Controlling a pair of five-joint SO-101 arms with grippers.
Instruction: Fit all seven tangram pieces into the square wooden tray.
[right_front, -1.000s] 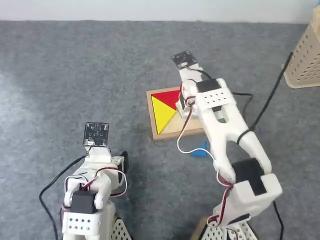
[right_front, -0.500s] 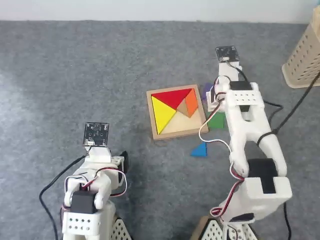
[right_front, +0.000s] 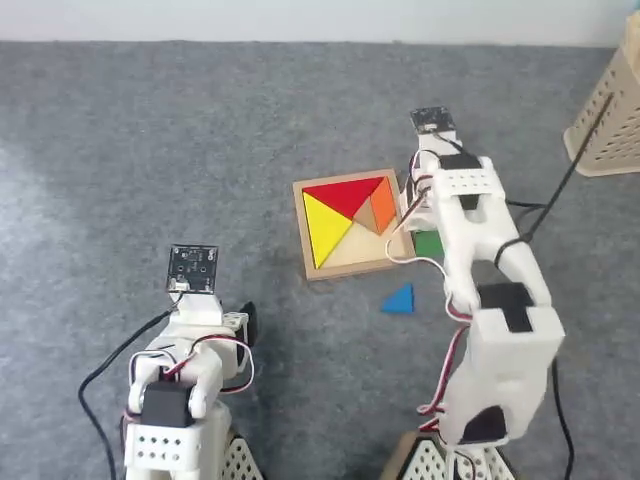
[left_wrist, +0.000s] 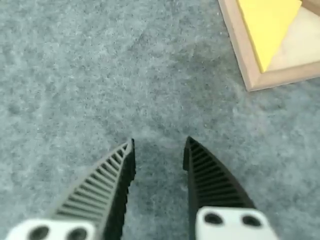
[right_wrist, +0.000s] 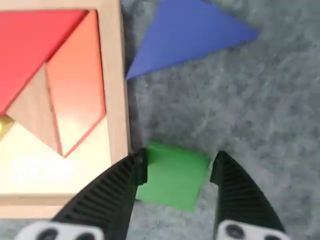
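From above, the wooden tray (right_front: 353, 269) holds a red triangle (right_front: 348, 195), a yellow triangle (right_front: 322, 228) and an orange piece (right_front: 383, 211). The green square (right_front: 429, 243) lies just beside the tray's rim, partly under the right arm (right_front: 466, 196). A light blue triangle (right_front: 400, 299) sits apart from the tray. At the left wrist, the left gripper (left_wrist: 159, 150) is parted over carpet, short of the tray's corner. At the right wrist, the right gripper (right_wrist: 179, 162) is spread wide, straddling the green square against the tray's outer rim, with a dark blue triangle (right_wrist: 187, 35) beyond.

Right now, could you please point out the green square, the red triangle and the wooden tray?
green square (right_wrist: 172, 176): right wrist view, its centre.
red triangle (right_front: 347, 195): high view, its centre.
wooden tray (right_wrist: 116, 75): right wrist view, bare side rim.
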